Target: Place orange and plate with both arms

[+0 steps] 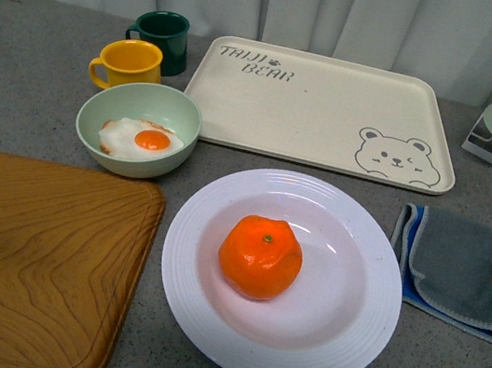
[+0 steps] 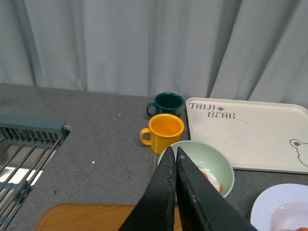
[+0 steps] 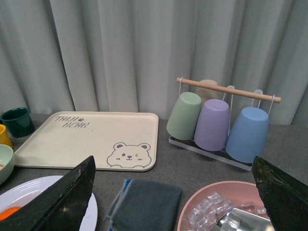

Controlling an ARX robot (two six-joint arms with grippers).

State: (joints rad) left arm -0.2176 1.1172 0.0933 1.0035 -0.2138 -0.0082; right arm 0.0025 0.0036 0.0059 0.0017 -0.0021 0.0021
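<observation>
The orange (image 1: 260, 256) sits in the middle of the large white ridged plate (image 1: 196, 313) on the grey counter, front centre. Neither arm shows in the front view. My left gripper (image 2: 174, 155) is shut and empty, its black fingers pressed together above the pale green bowl (image 2: 216, 161); a part of the plate's rim (image 2: 269, 204) shows beside it. My right gripper (image 3: 173, 166) is wide open and empty, held above the counter; the plate's rim (image 3: 29, 188) and a sliver of the orange (image 3: 8, 212) show by one finger.
A pale green bowl with a fried egg (image 1: 138, 128), a yellow mug (image 1: 130, 64) and a dark green mug (image 1: 162, 38) stand back left. The beige bear tray (image 1: 320, 109) lies behind the plate. A wooden board (image 1: 27, 251), a grey cloth (image 1: 463, 269), a cup rack (image 3: 216, 120) and a pink bowl of ice (image 3: 216, 211) surround.
</observation>
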